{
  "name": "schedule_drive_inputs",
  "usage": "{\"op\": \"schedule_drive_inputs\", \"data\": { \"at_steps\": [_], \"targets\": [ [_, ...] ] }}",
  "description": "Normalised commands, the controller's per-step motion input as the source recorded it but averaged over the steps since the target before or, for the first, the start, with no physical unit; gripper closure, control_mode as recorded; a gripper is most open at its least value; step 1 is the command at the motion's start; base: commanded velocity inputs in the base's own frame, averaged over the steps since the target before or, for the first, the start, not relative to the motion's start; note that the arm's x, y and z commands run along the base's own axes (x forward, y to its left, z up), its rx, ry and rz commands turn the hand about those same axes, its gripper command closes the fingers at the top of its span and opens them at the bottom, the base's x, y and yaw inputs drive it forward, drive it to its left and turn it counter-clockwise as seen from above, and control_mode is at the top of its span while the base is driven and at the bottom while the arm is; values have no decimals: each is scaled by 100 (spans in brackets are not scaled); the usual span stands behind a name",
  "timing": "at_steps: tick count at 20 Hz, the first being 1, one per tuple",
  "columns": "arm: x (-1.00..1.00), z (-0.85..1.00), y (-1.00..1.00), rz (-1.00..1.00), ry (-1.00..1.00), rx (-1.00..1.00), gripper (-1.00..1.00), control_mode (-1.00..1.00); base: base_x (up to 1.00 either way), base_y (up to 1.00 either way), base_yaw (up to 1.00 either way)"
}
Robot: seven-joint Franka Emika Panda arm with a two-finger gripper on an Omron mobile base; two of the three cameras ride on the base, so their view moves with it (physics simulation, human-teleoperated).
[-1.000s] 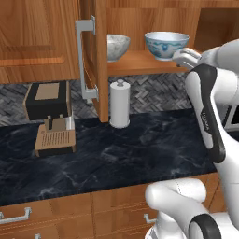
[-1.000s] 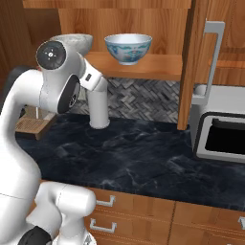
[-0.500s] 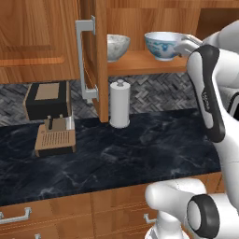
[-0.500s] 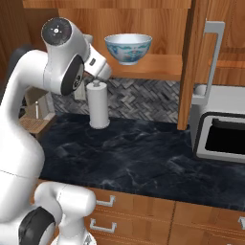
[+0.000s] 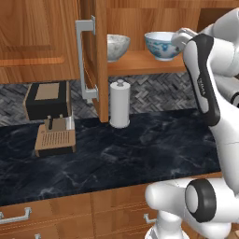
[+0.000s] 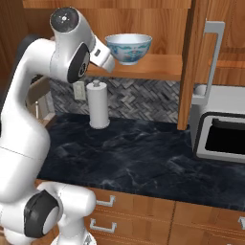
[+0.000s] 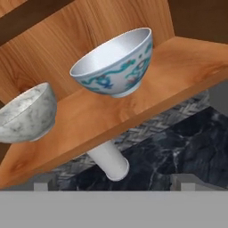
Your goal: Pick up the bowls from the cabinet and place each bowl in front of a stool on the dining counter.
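Two bowls stand on the shelf [image 7: 147, 95] of the open cabinet [image 5: 100, 56]. The white bowl with the blue pattern [image 5: 161, 45] [image 6: 128, 47] [image 7: 116, 64] is on the right and the speckled grey bowl [image 5: 116, 45] [image 7: 26, 113] is on the left. My gripper [image 7: 116, 183] is open and empty. It hovers just in front of the shelf edge, level with and short of the patterned bowl. In the right base view my hand [image 6: 104, 53] sits close beside that bowl. The stool and the dining counter are out of view.
A white paper-towel roll [image 5: 120, 103] [image 6: 99, 105] stands on the black counter [image 5: 140, 149] under the shelf. A coffee machine [image 5: 49, 116] is at the left and a microwave [image 6: 220, 125] at the right. The open cabinet doors [image 6: 196, 62] flank the shelf.
My arm has lifted and swung the hand up toward the shelf, closer to the patterned bowl. The gripper stays open and both bowls are unmoved.
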Motion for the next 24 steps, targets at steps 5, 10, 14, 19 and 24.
{"op": "schedule_drive_inputs", "data": {
  "at_steps": [5, 10, 14, 19, 24],
  "targets": [
    [28, 6, -9, 0, 0, 0, -100, -100, 0, 0, 0],
    [28, 0, -18, -2, 0, 0, -100, -100, 0, 0, 0],
    [26, 0, -16, -3, 0, 0, -100, -100, 0, 0, 0],
    [33, 0, -9, -5, 0, 0, -100, -100, 0, 0, 0],
    [34, 0, -6, -6, 0, 0, -100, -100, 0, 0, 0]
  ]
}}
